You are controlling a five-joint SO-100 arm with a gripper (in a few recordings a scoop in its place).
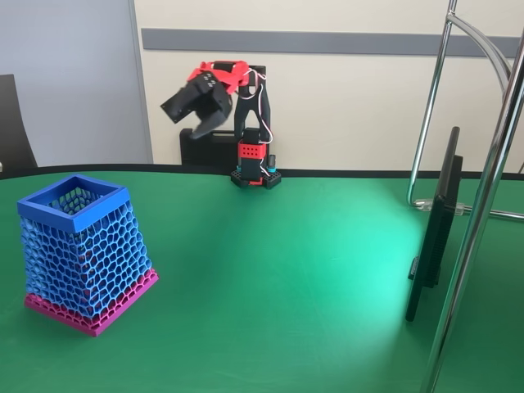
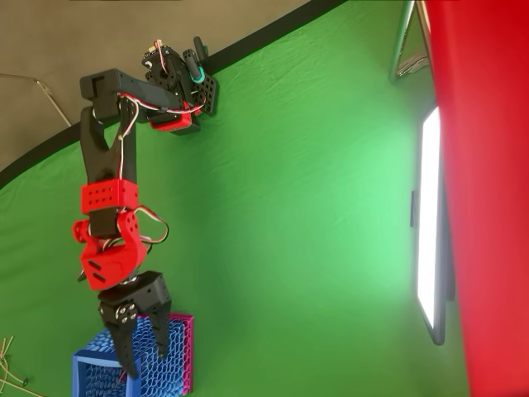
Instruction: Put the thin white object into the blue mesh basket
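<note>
Your gripper [image 2: 142, 347] hangs in the air off to the side of the blue mesh basket [image 1: 82, 250], fingers parted and nothing visibly between them. The basket stands upright on the green table [image 1: 286, 278], its pink base band at the bottom. You cannot make out the thin white object.
</note>
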